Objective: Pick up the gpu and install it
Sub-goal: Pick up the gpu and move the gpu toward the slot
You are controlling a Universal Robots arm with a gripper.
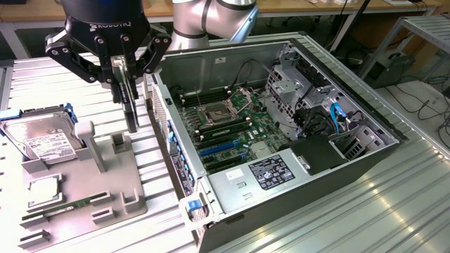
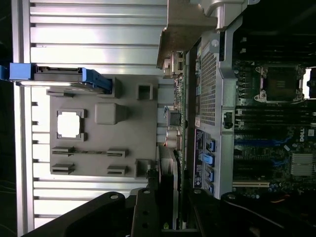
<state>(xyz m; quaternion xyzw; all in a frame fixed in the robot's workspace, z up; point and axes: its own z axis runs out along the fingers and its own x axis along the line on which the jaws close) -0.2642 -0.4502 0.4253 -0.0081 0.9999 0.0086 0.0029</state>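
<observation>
Ribbed metal table, claw gripping gpu, case beside

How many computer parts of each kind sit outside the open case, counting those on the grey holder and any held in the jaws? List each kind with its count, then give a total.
Hard drive: 1
Processor chip: 1
Memory stick: 1
gpu, held in the jaws: 1
Total: 4

A ribbed metal tabletop gleams under bright light. Wooden workbenches line the back; cables trail beside a metal rack.
</observation>
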